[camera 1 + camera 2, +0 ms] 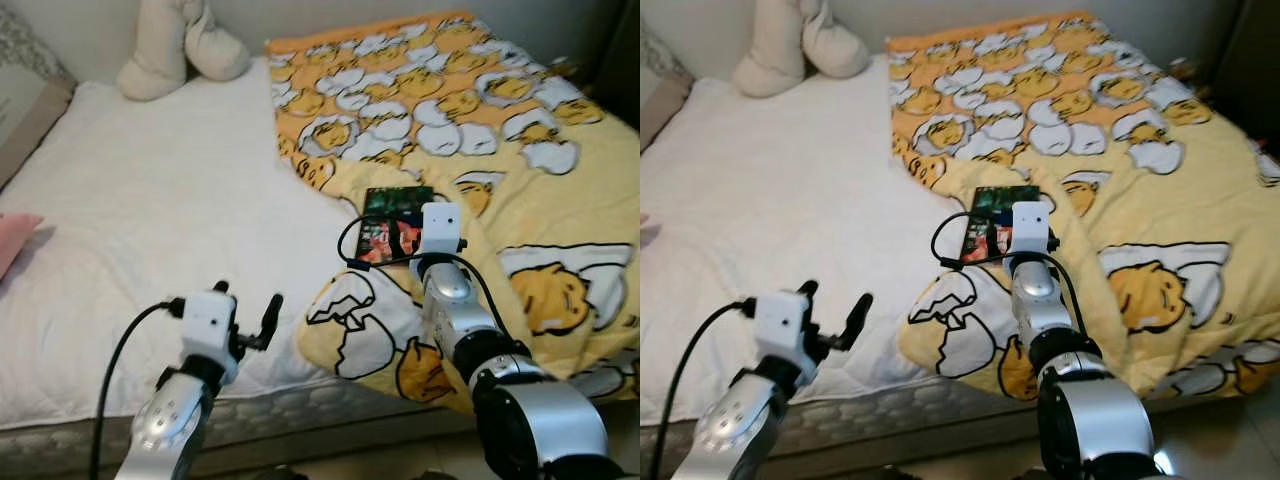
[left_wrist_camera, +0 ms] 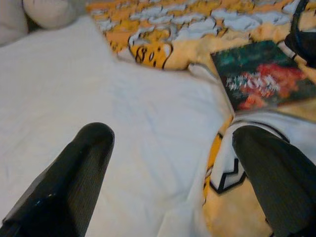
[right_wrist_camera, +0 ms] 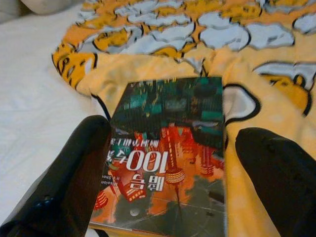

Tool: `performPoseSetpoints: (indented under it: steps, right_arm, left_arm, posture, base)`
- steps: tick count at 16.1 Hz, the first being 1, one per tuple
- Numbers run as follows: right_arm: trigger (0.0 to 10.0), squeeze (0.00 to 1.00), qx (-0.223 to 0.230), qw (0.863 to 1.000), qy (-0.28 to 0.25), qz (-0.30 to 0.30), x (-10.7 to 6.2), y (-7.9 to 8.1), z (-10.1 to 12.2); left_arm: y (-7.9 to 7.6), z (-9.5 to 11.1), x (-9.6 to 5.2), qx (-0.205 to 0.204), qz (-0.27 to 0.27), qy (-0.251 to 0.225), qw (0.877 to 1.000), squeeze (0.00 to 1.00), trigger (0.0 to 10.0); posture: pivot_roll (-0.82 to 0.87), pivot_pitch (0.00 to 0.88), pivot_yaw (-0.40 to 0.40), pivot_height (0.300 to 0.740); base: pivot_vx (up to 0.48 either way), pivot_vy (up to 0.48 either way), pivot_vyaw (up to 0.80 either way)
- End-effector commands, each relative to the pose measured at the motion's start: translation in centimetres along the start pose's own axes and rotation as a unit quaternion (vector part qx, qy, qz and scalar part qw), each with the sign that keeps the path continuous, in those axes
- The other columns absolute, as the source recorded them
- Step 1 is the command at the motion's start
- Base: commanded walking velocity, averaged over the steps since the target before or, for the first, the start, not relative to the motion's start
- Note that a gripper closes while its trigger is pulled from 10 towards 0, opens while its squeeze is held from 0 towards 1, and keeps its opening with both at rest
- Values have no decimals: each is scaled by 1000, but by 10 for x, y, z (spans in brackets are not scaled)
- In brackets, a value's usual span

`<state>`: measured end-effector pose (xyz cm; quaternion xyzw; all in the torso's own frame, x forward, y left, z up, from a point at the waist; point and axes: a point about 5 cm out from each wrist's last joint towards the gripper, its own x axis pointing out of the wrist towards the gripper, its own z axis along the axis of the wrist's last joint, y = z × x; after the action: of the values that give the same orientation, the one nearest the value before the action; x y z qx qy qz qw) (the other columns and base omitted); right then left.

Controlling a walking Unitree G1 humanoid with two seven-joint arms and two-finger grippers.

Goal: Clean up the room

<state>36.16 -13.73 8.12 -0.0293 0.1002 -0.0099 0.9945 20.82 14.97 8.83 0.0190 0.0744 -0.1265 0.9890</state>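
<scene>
Glossy dark-covered paperback book (image 3: 168, 158) on yellow egg-print blanket (image 1: 520, 190): thin, light, stiff, slippery; best pinched across side edges. Right gripper (image 3: 173, 197) spread wide astride, empty; left gripper (image 1: 248, 320) open, empty.

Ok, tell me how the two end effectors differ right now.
The right end effector reaches out over the yellow blanket, its fingers either side of the book; the left end effector hovers over the bare white sheet near the bed's edge, with nothing between its fingers. The right is further onto the bed than the left. Both are open and hold nothing.
</scene>
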Motion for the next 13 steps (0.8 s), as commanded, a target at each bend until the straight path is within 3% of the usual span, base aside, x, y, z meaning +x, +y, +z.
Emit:
performPoseSetpoints:
  steps: [1, 7, 13]
  right_arm:
    - [10000, 0, 4, 1000, 1, -7, 2, 1, 4]
    - [10000, 0, 30, 996, 50, -66, 0, -15, -11]
    - [10000, 0, 58, 994, 79, -52, -5, -9, -24]
  left_arm:
    - [5, 3, -5, 3, 1, 5, 1000, 0, 10000]
    - [3, 5, -26, 0, 2, 33, 999, 0, 10000]
    - [6, 7, -34, 2, 8, 47, 999, 0, 10000]
  posture:
    - [120, 120, 177, 740]
    - [151, 193, 193, 740]
    - [166, 209, 197, 740]
  base:
    - [0, 0, 0]
    - [0, 0, 0]
    - [0, 0, 0]
